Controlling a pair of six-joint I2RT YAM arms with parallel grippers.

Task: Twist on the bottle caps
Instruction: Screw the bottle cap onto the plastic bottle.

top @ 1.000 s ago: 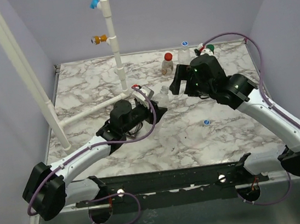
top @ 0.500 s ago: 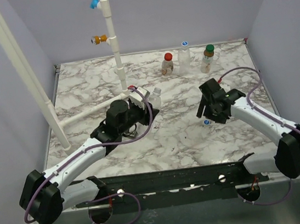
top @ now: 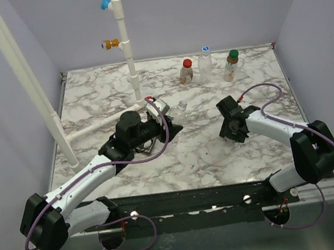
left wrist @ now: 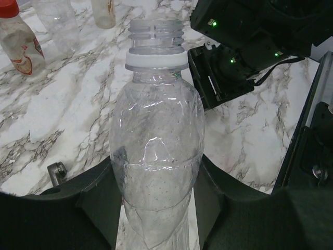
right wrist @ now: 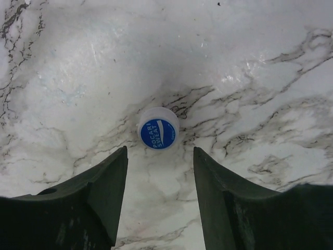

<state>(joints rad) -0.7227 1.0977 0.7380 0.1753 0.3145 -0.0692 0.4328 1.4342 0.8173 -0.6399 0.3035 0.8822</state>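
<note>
- Top view: the right gripper (top: 231,134) has swung from the capped bottles (top: 206,64) at the back down to mid-table.
- Left wrist: the left gripper (left wrist: 156,179) is clamped on the uncapped bottle (left wrist: 156,130).
- Right wrist: jaws apart, touching nothing. The cap (right wrist: 158,128) lies on the table just beyond the fingertips.

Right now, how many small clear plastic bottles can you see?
4. Three stand capped far back on the marble table: the red-capped bottle, the white-and-blue-capped bottle, the green-capped bottle. The uncapped clear bottle sits in the left gripper.
</note>
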